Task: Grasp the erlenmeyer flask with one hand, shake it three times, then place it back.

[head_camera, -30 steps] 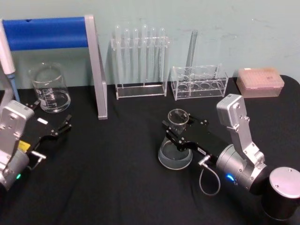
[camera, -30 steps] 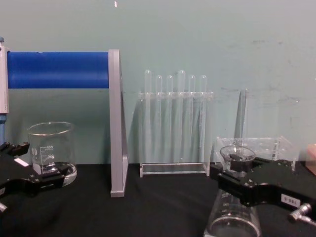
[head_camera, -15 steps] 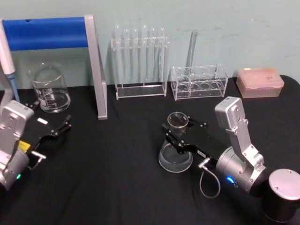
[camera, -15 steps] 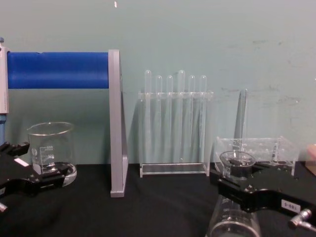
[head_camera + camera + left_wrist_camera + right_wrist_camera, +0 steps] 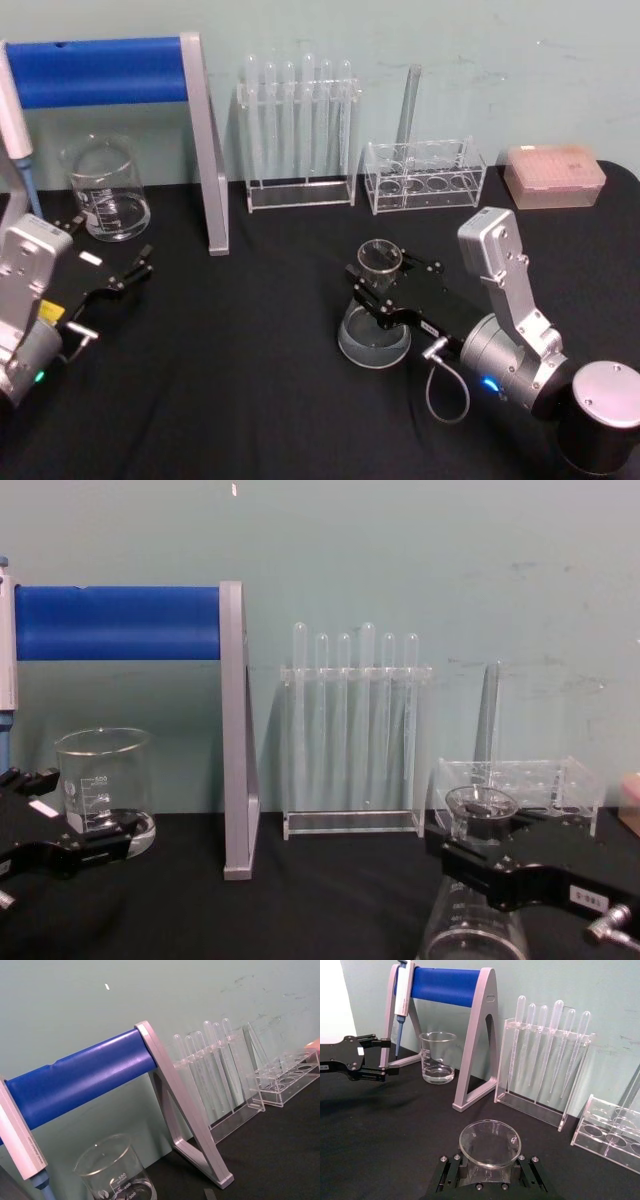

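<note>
The erlenmeyer flask [image 5: 374,336] is clear glass and stands upright right of the table's middle, its wide base at or just above the black cloth. My right gripper [image 5: 378,284] is shut on its narrow neck, just under the flared rim. From the side, the black jaws of the right gripper [image 5: 478,865] clamp the flask [image 5: 474,925] below its rim. The right wrist view looks down into the flask [image 5: 490,1143], held by the right gripper [image 5: 489,1173]. My left gripper [image 5: 108,262] is parked open at the left, near the beaker, holding nothing.
A glass beaker [image 5: 106,190] stands back left beside a pipette stand with a blue bar [image 5: 110,70]. Along the wall are a rack of test tubes [image 5: 300,130], a low clear rack [image 5: 425,176] and a pink tip box [image 5: 556,175].
The right gripper has lowered the flask slightly over the last second and now holds it still. The left arm has not moved.
</note>
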Controlling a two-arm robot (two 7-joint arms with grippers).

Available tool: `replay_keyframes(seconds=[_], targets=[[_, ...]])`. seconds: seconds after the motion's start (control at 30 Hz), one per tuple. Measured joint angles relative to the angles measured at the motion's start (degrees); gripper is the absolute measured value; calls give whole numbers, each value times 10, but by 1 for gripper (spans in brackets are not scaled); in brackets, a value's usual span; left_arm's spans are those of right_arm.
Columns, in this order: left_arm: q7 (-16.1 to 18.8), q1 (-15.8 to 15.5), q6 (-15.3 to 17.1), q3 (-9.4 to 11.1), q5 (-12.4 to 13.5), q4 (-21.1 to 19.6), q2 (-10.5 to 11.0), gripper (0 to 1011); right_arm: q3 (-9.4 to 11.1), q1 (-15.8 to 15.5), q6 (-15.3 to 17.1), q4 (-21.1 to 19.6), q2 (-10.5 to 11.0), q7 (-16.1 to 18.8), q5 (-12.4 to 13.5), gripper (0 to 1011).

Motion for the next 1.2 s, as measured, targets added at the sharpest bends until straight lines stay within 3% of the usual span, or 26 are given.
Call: replay_keyframes(seconds=[0.2, 0.33, 0.37, 0.73, 1.2], targets=[[0, 0, 0, 0, 0, 0, 0, 1001, 0, 0, 2, 0, 0, 0, 0, 517], [0, 0, 0, 0, 0, 0, 0, 1001, 0, 0, 2, 0, 0, 0, 0, 630], [0, 0, 0, 0, 0, 0, 0, 1001, 0, 0, 2, 0, 0, 0, 0, 699], [0, 0, 0, 0, 0, 0, 0, 1001, 1, 0, 2, 0, 0, 0, 0, 1002], [0, 0, 0, 0, 0, 0, 0, 1001, 4, -3, 1, -4, 4, 7, 7, 1000]])
